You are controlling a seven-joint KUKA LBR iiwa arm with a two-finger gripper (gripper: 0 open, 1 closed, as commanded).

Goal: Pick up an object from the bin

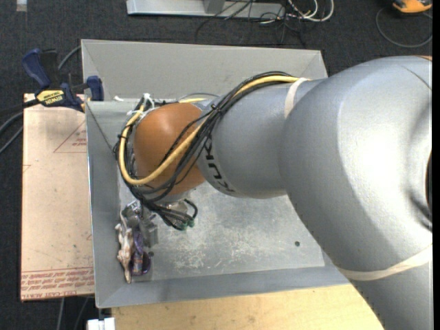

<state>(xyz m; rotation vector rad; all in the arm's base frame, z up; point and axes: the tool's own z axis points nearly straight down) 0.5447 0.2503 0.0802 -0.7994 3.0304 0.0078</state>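
So the claw [139,227] is down low in the near-left corner of the bin [199,64], and honestly I can't tell whether it's open or closed. Its metal bits blend into the stuff underneath, and the wrist hangs over most of it. Right at its tip, running toward the near wall, there's a purple and beige bundle [135,256]. It's kind of long and lumpy, lying along the left wall [102,239] and just about touching it. Could be one crumpled soft thing or a couple of small things bunched together, can't make out which. From this angle the claw overlaps the bundle's far end, so they look like they're in contact, but you can't see whether the bundle is actually gripped. Just above the claw is a tangle of black cables [168,212] with a little green piece on its right side. Over that is the round orange cover [161,139] on the wrist, with yellow and black cables looped around it. From there the fat grey arm [330,157] runs off to the right and covers the right part of the bin. The floor [234,246] to the right of the claw is scuffed grey metal, with a tiny dark speck well over to the right.
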